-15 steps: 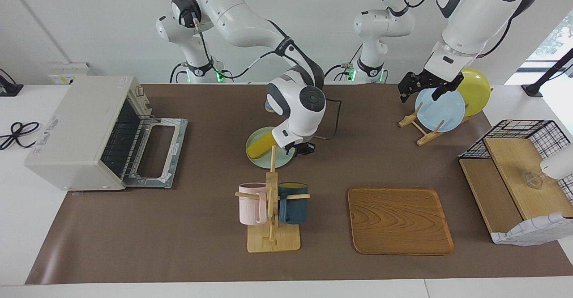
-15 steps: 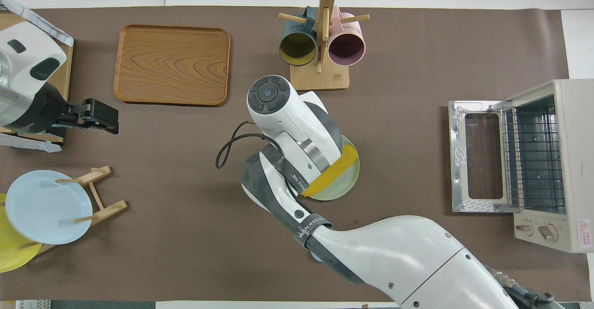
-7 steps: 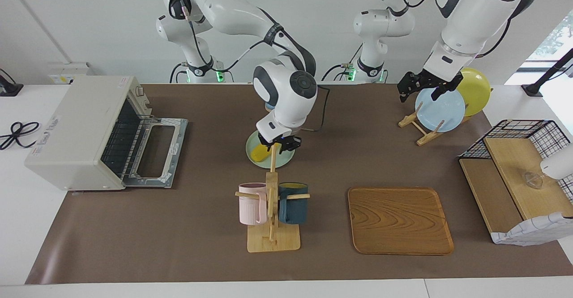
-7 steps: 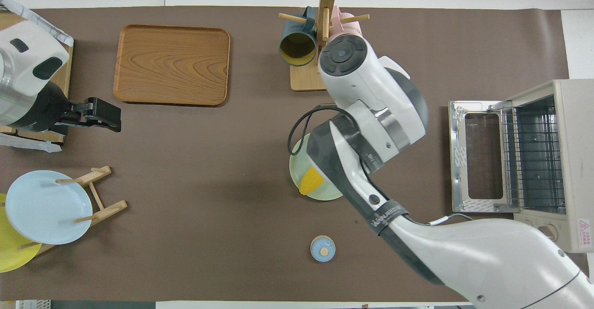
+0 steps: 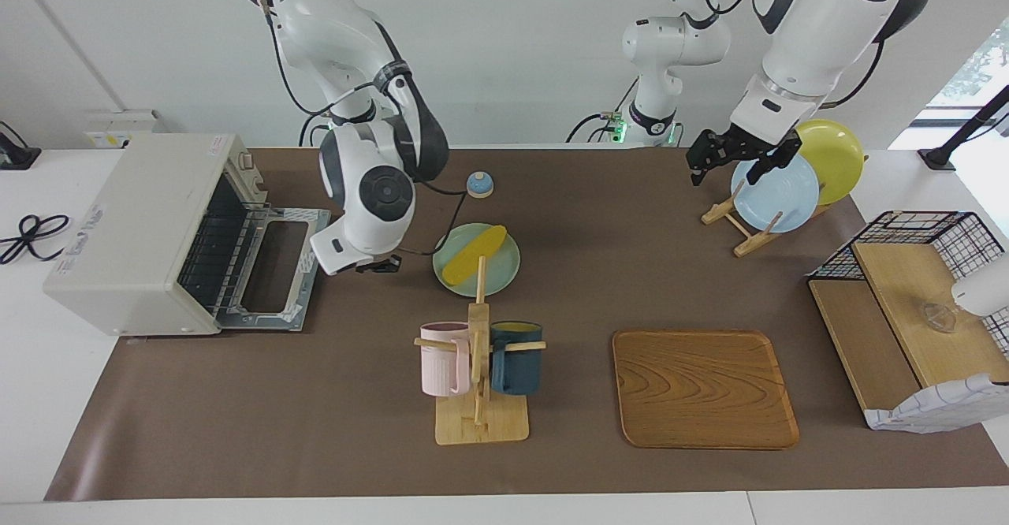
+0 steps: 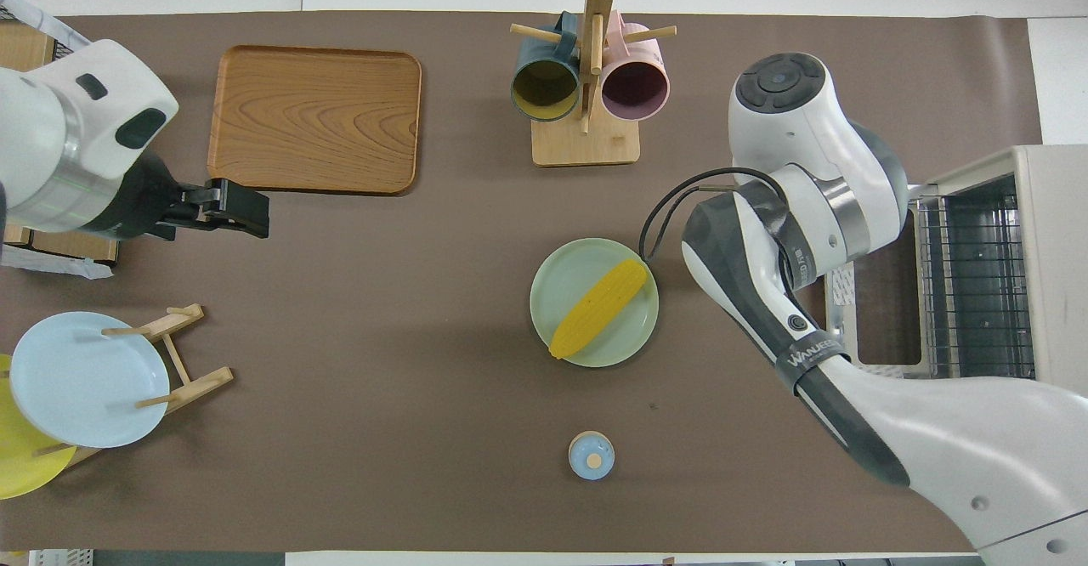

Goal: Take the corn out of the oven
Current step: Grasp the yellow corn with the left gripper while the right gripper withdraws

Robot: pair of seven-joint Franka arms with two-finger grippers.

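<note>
Your corn (image 5: 474, 255) lies on the green plate (image 5: 504, 269), tabletop centre, apart from the open oven (image 5: 150, 229). Right pincer (image 5: 377, 265): between them, empty, opening unreadable. Left pincer (image 5: 733, 158): raised, spread, empty.

1. "WANJEER", or close to it, in white on a black band (image 6: 806, 353) around the right arm (image 6: 892, 413), lower right of the overhead view.
2. Oven (image 6: 1033, 234) stickers unreadable.
</note>
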